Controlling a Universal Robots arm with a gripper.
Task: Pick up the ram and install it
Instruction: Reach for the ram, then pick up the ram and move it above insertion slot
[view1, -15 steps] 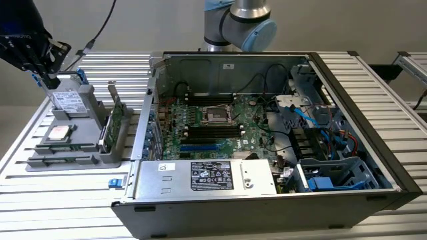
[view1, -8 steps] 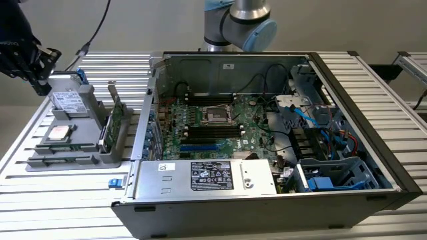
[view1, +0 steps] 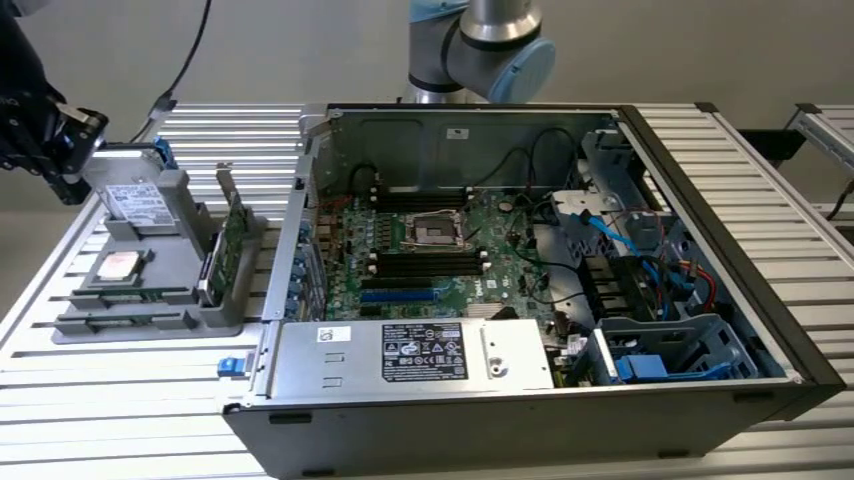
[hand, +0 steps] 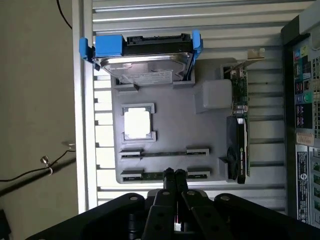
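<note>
The claw is closed on nothing, fingertips pressed together, hanging above the grey tray. Just past its tips the ram stands on its thin edge in the tray's outermost slot, with its long axis parallel to that tray edge. A second ram stick lies parallel one slot farther in. Beyond it are the processor chip and the hard drive. In the exterior view, bare slatted surface borders the tray's near edge. The green card and the open computer case stand to the exterior view's right.
</note>
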